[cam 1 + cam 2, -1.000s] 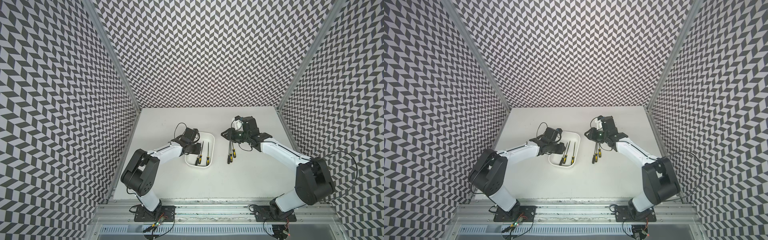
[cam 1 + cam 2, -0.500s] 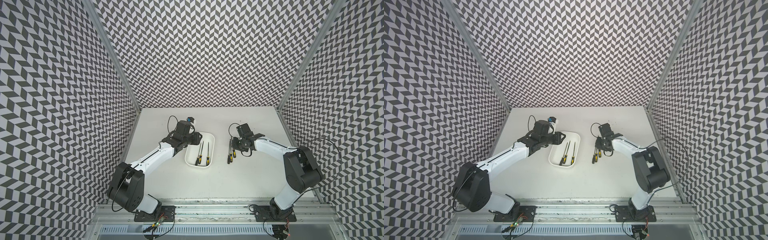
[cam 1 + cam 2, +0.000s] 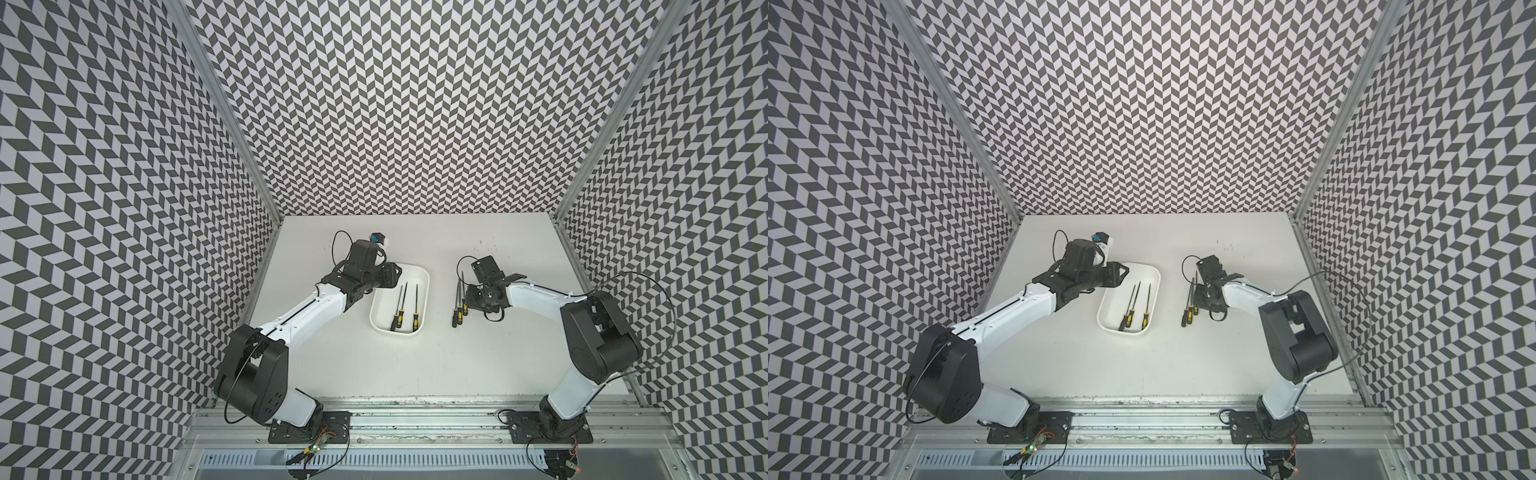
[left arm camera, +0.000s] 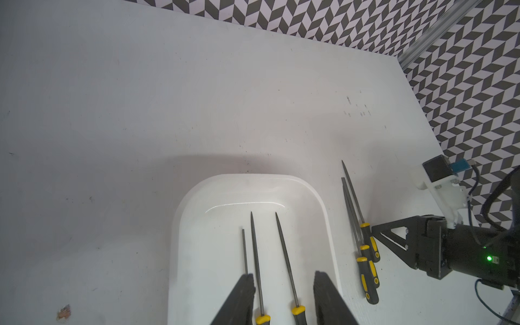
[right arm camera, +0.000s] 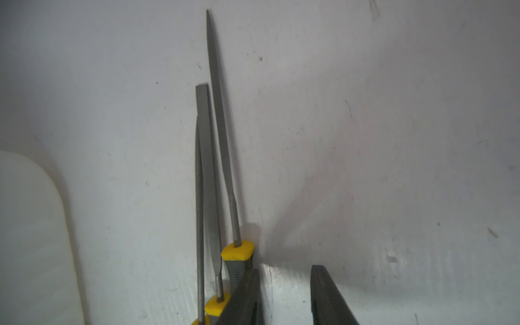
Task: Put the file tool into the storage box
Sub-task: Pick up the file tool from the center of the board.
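Storage box [image 4: 253, 180]: white, shallow, rounded corners, raised rim, set on the surface [image 4: 140, 112] betw. the two arms. Three boxed files [image 4: 284, 253], grey shafts w/ yellow-black handles, are laid inside it side by side. Three loose files [image 5: 218, 112] are seen just beside it. Left gripper [image 4: 284, 275] is held partly open above the box, empty. Right gripper [image 5: 285, 269] is held partly open, empty, one finger next to a loose file's handle.

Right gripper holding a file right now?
No: in the right wrist view the right gripper stands open over bare table, with the files lying beside one finger.
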You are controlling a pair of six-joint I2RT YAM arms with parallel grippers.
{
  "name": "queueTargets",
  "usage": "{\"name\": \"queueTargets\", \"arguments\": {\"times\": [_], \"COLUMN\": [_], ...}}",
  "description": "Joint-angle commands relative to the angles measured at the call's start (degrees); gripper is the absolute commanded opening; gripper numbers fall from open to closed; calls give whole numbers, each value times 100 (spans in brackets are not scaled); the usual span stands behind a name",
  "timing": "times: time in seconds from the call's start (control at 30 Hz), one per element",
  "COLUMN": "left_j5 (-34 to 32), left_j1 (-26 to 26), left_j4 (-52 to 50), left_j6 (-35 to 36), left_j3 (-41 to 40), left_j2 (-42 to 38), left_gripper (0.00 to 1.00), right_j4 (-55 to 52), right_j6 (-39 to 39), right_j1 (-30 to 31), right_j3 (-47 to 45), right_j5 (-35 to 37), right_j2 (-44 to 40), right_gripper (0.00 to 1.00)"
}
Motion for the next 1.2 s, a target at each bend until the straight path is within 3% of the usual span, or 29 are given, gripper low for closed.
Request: {"name": "queueTargets", "arguments": {"times": [0.0,0.27,0.67,1.0,1.17], "left_j5": [84,101,108,152,170], "left_j1": [37,47,91,192,216], "left_j4": [118,134,192,254,245], "left_j6": [14,42,39,5,3], "left_j3": [-73,-92,-140,-223,-180], "left_j2": [-109,-99,-171,-254,-258], "left_gripper": [40,40,40,41,41], "right_j4": [23,-58,-46,-669,-720], "right_j6": [21,96,103,-124,-202], "right_j1": [53,96,301,319,321], "right_j3": [186,365,371,743,630], "right_j5": [-55,-82,-168,1088,1334], "right_j2": [38,-140,432,780,685], "right_gripper": [35,35,34,31,30]}}
